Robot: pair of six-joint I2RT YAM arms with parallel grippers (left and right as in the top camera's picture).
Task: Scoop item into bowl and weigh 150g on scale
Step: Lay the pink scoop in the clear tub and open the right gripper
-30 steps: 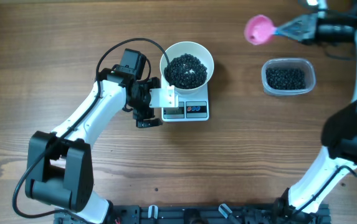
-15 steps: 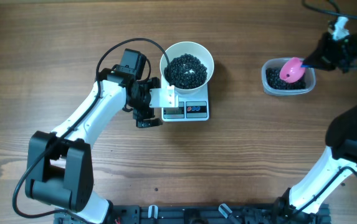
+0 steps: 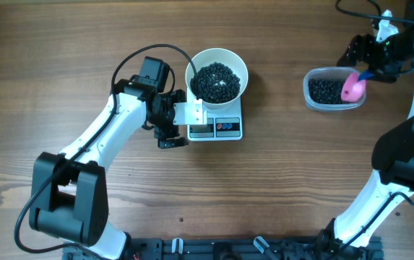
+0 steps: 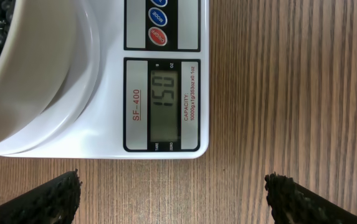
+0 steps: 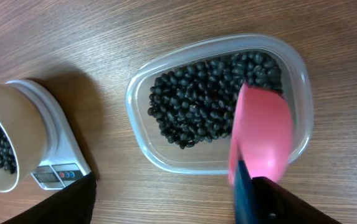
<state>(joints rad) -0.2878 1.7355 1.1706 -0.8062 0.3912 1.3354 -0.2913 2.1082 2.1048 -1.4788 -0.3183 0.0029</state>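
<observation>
The scale (image 4: 159, 81) is seen straight ahead of the left fingers (image 4: 172, 186). These are spread wide, nothing is gripped by them, and bare bench (image 4: 290, 93) lies between them and the scale's front edge. On the display (image 4: 164, 106), just beyond the fingertips, 150 is shown. The bowl (image 4: 35, 74) is seated on the platform further ahead and to the fingers' left side, and the black beans (image 3: 216, 81) are heaped in it.

The right fingers (image 5: 178, 199) are held over the clear tub (image 5: 138, 118), well apart from the scale. In the wrist view they are seen spread, and nothing is pinched between them. The pink scoop (image 5: 262, 137) has just been let go and is still falling into the tub. Its long axis runs from the fingers forward into the tub, with the blue handle (image 5: 243, 186) nearest them, just beside the right-hand finger. Whether that finger is touched by the handle cannot be told.

The target weight is judged to be reached, so no further scooping should be needed. If a correction were wanted, the scoop would be taken up by the right arm, the nearer one by far. Its handle already points back toward those fingers, so they would need lowering and shifting sideways to bracket it.
</observation>
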